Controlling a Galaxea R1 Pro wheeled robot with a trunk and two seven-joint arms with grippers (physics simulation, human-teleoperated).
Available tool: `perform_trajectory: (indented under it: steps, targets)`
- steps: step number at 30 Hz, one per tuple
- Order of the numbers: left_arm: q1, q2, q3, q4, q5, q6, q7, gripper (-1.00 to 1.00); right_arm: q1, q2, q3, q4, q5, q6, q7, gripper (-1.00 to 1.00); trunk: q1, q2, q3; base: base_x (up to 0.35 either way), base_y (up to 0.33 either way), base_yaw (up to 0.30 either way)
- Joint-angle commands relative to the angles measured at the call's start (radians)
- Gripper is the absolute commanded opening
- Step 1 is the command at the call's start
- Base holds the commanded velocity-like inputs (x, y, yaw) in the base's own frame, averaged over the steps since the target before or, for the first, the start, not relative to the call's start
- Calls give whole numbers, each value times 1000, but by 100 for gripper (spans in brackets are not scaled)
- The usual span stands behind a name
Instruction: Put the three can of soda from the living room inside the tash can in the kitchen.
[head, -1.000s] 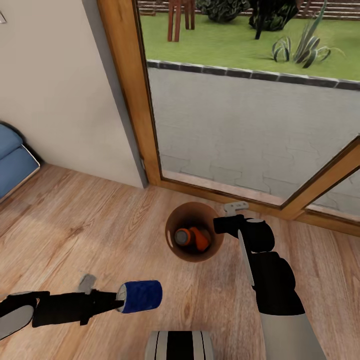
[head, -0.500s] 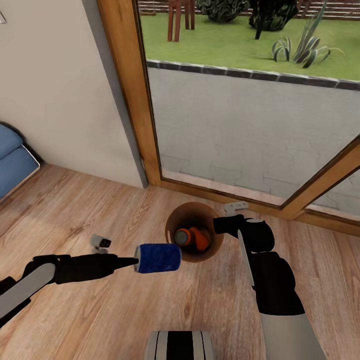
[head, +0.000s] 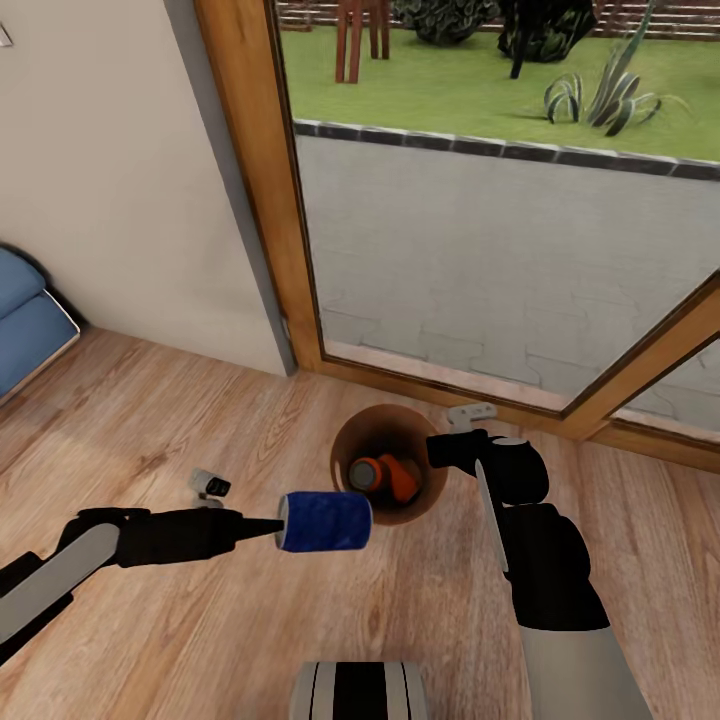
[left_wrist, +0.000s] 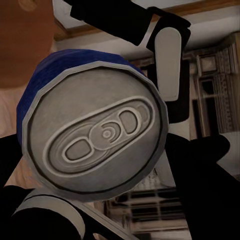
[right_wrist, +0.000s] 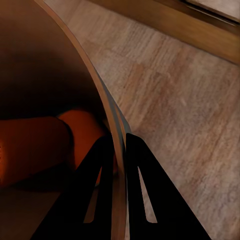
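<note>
The left gripper (head: 268, 528) is clamping the blue can (head: 326, 521) sideways, just short of the bin (head: 352, 438) rim. It wants carrying over the opening before release. The right gripper (right_wrist: 116, 165) is pinching the bin wall, steadying it; orange cans (head: 382, 474) are lying inside.
</note>
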Motion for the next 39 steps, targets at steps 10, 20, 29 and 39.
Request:
perform_trajectory:
  steps: [10,20,29,39]
  targets:
    - [0,-79,79,0,2,25,7,-100,0,0,0,0,-18,1,4,-100,0,0,0,0,0,0]
    - [-8,-322,298,2,-1,168,248,-100,0,0,0,0,-18,1,5,-100,0,0,0,0,0,0]
    - [-16,-537,303,0,-9,190,587,-100,0,0,0,0,-18,1,7,-100,0,0,0,0,0,0]
    - [-17,-610,302,0,-12,205,788,-100,0,0,0,0,-18,1,7,-100,0,0,0,0,0,0]
